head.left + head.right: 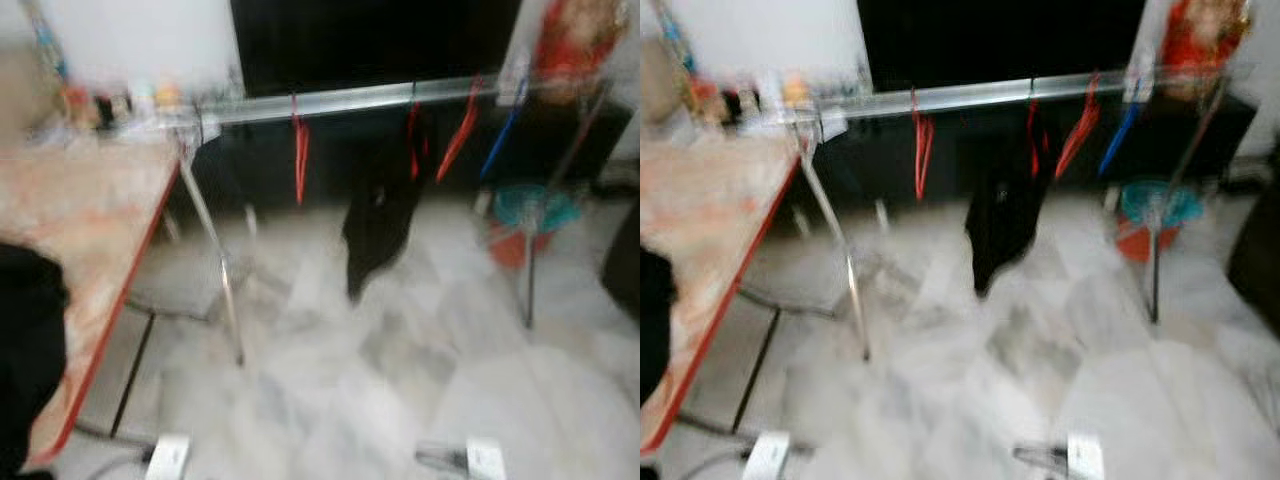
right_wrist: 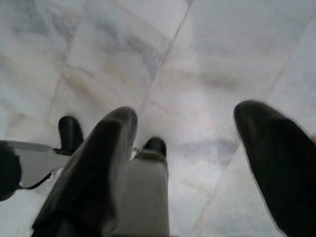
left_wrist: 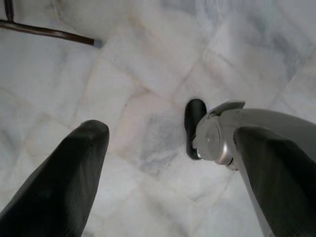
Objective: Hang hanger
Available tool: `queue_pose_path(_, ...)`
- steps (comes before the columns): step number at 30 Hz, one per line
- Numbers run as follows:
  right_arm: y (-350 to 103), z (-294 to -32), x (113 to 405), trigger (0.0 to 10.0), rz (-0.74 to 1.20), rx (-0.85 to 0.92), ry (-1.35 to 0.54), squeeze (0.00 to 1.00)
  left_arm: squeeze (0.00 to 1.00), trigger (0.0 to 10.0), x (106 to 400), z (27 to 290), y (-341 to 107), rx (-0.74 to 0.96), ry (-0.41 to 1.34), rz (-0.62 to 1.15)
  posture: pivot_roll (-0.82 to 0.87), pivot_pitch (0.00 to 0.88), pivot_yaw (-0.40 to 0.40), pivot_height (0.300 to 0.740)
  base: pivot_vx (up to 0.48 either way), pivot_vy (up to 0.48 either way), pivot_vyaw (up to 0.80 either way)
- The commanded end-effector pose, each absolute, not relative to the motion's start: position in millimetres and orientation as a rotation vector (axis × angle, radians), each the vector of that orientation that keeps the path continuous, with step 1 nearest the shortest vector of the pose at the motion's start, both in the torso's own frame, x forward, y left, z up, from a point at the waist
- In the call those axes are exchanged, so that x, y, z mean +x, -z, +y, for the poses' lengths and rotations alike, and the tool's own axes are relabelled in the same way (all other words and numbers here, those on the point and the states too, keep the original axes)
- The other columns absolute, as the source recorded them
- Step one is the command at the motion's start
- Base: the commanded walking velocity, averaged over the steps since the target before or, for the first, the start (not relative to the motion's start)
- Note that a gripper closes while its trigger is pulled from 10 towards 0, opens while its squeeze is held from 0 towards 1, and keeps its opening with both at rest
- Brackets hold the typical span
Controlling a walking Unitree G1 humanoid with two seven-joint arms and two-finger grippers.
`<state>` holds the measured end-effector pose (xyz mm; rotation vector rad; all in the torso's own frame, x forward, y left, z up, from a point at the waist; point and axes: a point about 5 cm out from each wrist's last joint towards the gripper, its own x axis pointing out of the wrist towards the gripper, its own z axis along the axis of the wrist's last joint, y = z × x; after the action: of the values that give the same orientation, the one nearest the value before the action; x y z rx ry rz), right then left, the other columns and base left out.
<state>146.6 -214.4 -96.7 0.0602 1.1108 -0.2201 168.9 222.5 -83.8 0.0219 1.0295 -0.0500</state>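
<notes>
Marble floor lies under both hanging arms; left hand and right hand gape, released.

A metal rail spans the room on thin silver legs that stand on the pale marble floor; from it hang red hangers, a blue hanger and a black garment. On the robot's left stands a table with a red edge and a mottled top, blurred small things along its far end and something black on its near corner. A teal and red bucket sits on the floor beyond the rail's right leg.
</notes>
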Motion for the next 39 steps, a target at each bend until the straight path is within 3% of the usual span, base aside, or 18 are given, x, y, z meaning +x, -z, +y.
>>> queue_pose_path(1,95.2,-208.8,153.2,10.0,1.095,0.071,0.208,0.0,0.0,10.0,174.1,226.6,80.6,0.035,0.045,1.02,0.09,0.0,0.03,0.732,0.0,0.0,0.0)
queue_pose_path(14,95.6,-208.8,152.4,10.0,1.1,0.074,0.216,0.0,0.0,10.0,173.9,226.0,80.7,0.017,0.04,1.012,0.08,0.0,0.031,0.732,0.0,0.0,0.0)
queue_pose_path(39,96.2,-207.4,151.7,10.0,1.112,0.078,0.207,0.0,0.0,10.0,174.3,227.5,80.3,0.071,0.068,1.025,0.08,0.0,0.039,0.732,0.0,-0.068,-0.69)
